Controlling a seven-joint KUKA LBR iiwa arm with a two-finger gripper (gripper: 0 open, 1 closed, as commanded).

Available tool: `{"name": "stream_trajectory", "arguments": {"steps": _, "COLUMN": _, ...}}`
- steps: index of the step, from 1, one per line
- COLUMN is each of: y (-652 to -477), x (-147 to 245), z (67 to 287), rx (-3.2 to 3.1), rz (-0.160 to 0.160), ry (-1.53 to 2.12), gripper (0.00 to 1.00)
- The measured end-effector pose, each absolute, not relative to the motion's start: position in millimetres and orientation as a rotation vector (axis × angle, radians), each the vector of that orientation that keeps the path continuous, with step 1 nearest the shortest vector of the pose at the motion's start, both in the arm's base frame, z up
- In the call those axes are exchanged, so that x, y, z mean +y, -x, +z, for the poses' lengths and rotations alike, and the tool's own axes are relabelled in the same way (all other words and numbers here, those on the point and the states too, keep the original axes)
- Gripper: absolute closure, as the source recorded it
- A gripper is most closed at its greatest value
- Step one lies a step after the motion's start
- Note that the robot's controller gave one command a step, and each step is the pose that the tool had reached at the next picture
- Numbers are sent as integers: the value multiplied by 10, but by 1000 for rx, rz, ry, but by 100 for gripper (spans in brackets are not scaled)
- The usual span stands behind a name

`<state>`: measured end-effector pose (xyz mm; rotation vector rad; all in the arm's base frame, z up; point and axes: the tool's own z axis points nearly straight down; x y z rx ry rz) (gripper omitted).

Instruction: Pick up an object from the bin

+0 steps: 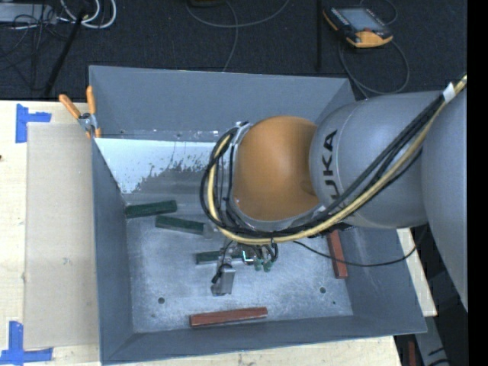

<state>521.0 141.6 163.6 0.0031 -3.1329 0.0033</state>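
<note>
Arm (381,166) over claw (223,279) beside green bar (207,258)

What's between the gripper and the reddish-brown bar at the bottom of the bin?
Nothing. In the camera view, only bare bin floor separates the gripper from the reddish-brown bar.

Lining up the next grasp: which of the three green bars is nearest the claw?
The short green bar just up-left of the claw; the two longer green bars lie farther off toward the back-left.

Letters "UKA" in black, partly hidden, on the grey arm (358,166)
</note>
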Motion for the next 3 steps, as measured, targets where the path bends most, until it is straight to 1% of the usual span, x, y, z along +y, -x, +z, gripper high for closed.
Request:
{"name": "stream_trajectory", "arguments": {"steps": 1, "y": -5510, "x": 964, "z": 650, "rx": -3134, "rz": 4, "ry": -73, "gripper": 0}}
{"name": "stream_trajectory", "arguments": {"steps": 2, "y": -5524, "x": 986, "z": 696, "rx": -3141, "rz": -1, "ry": -71, "gripper": 100}}
{"name": "stream_trajectory", "arguments": {"steps": 3, "y": -5452, "x": 805, "z": 2298, "rx": -3147, "rz": -1, "ry": -142, "gripper": 100}}
